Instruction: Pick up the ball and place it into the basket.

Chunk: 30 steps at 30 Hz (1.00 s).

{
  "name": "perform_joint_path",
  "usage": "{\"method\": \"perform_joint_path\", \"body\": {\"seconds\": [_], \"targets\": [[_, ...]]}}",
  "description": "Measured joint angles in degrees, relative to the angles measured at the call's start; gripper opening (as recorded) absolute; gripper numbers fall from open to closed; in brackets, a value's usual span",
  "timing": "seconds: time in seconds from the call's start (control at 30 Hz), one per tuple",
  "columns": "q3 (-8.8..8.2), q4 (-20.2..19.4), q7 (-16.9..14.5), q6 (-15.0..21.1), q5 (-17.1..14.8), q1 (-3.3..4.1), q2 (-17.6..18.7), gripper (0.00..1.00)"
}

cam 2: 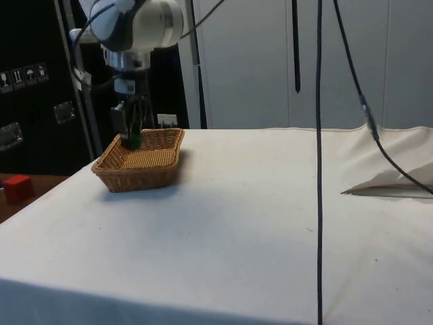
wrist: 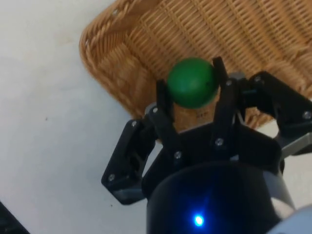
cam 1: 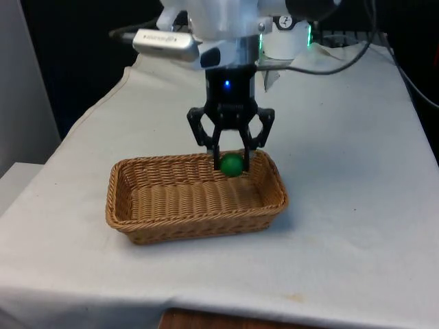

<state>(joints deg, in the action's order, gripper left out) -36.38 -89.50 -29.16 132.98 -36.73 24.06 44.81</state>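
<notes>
A white cloth covers the table (cam 1: 357,205), and on it stands a rectangular woven wicker basket (cam 1: 185,205) of light brown cane, its long side running across the front view. The black two-finger gripper (cam 1: 232,163) hangs straight down above the basket's far corner, on the front view's right, and its fingers (wrist: 220,92) are clamped on a small round green ball (cam 1: 232,164). The ball sits between the fingertips, a little higher than the basket's far rim and above the woven floor, not resting on it. In the wrist view the ball (wrist: 192,82) shows pinched from both sides, with the basket's corner (wrist: 122,73) beneath it. From the side view the gripper (cam 2: 132,139) hovers just above the basket (cam 2: 142,166), and a small red block (cam 2: 17,187) lies off the table's edge.
</notes>
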Motion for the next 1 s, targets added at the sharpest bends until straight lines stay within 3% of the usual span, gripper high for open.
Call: {"method": "perform_joint_path", "body": {"seconds": [0.4, 1.0], "targets": [[0.00, 5.10, -0.17, 0.00, -2.92, -0.86, 7.22, 0.01], [0.17, 5.39, -0.06, 0.17, -3.09, -0.74, 8.77, 0.01]]}}
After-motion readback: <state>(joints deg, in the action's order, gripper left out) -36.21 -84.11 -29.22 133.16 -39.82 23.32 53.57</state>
